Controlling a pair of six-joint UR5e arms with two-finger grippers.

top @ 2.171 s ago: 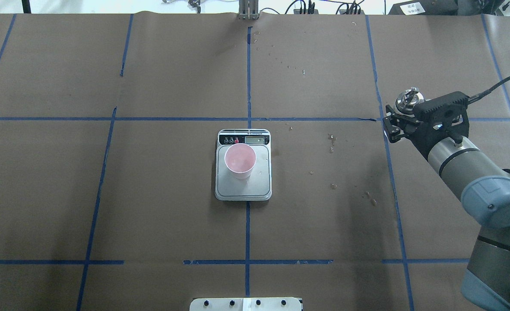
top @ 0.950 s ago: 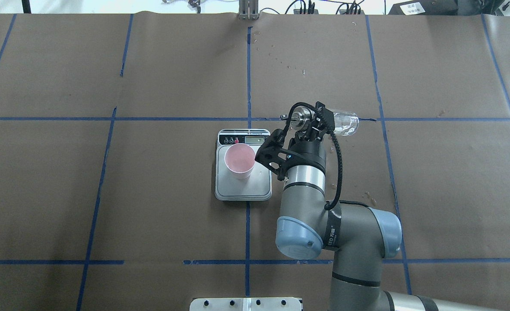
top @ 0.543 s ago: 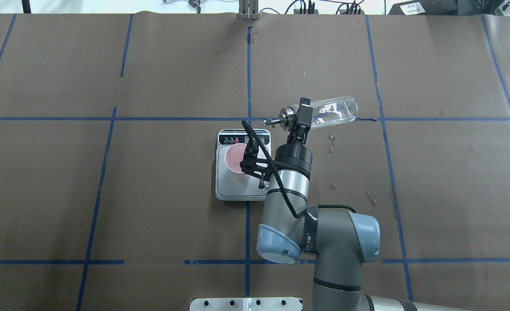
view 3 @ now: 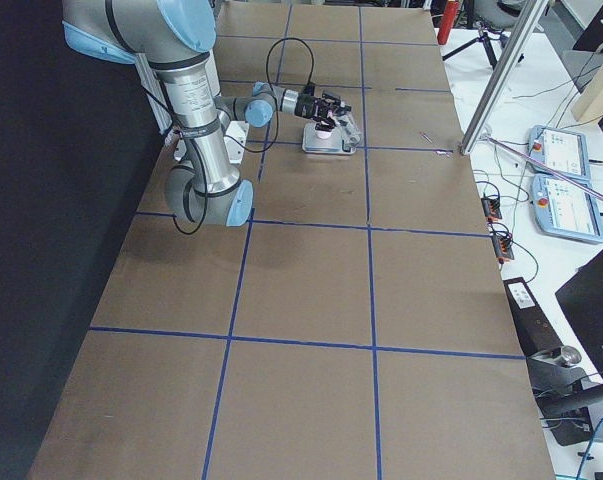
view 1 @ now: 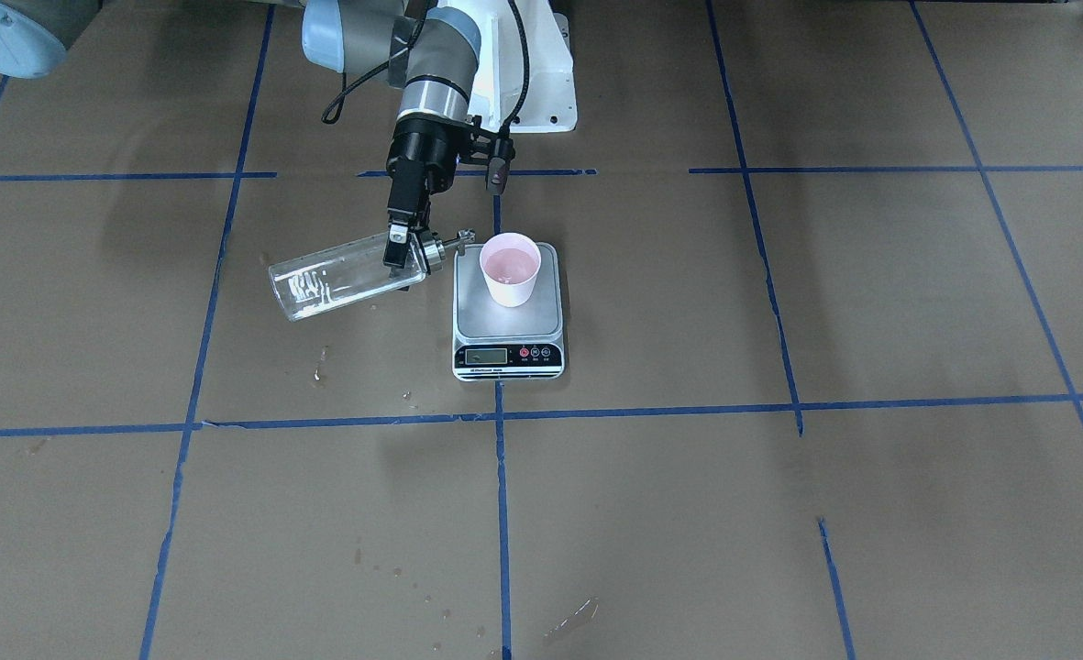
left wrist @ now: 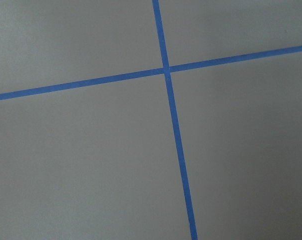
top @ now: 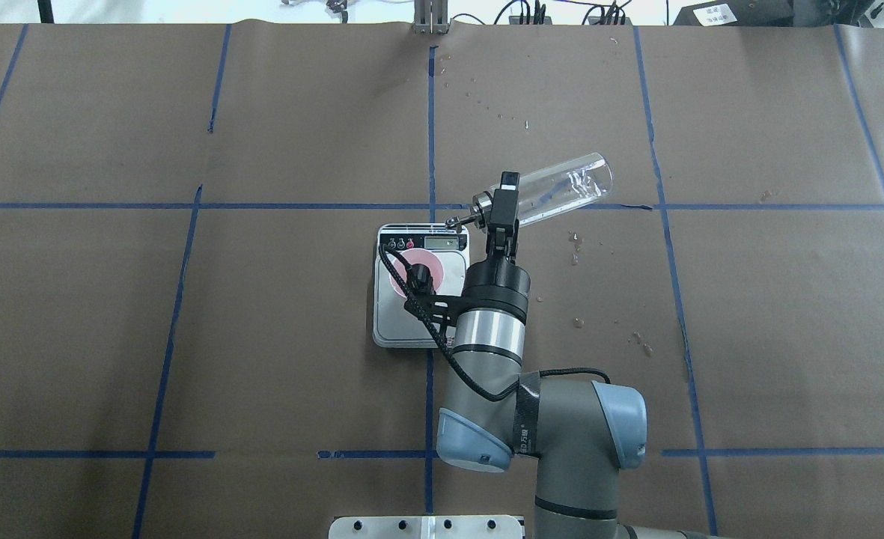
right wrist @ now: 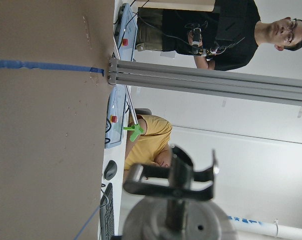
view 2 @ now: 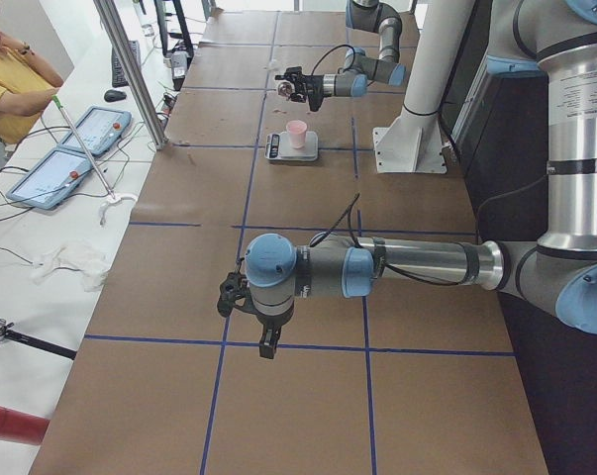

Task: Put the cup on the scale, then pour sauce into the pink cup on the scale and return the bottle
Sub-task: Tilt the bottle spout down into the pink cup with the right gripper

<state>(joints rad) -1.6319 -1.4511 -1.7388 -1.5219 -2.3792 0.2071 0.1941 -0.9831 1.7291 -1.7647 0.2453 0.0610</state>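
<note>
The pink cup [view 1: 510, 268] stands upright on the steel scale [view 1: 475, 316], towards the side away from its display. My right gripper [view 1: 399, 247] is shut on the neck of the clear bottle [view 1: 335, 280], which lies nearly horizontal in the air. Clear sauce [view 1: 307, 289] glints inside it. The metal spout [view 1: 461, 241] points at the cup and ends just beside its rim; I see no stream. From overhead, the wrist hides most of the cup [top: 436, 263], and the bottle [top: 561, 191] slants up to the right. My left gripper [view 2: 263, 341] hangs far off over bare paper; I cannot tell its state.
Wet drops [top: 575, 251] dot the brown paper to the right of the scale [top: 397, 329]. Blue tape lines grid the table. The robot's white base plate [view 1: 532, 82] lies behind the scale. A seated person [view 2: 6, 79] and tablets [view 2: 50, 168] are beyond the far edge.
My right arm carried the bottle from the table's right side over to the scale and tipped it onto its side. In the last half second the spout swung closer to the cup.
</note>
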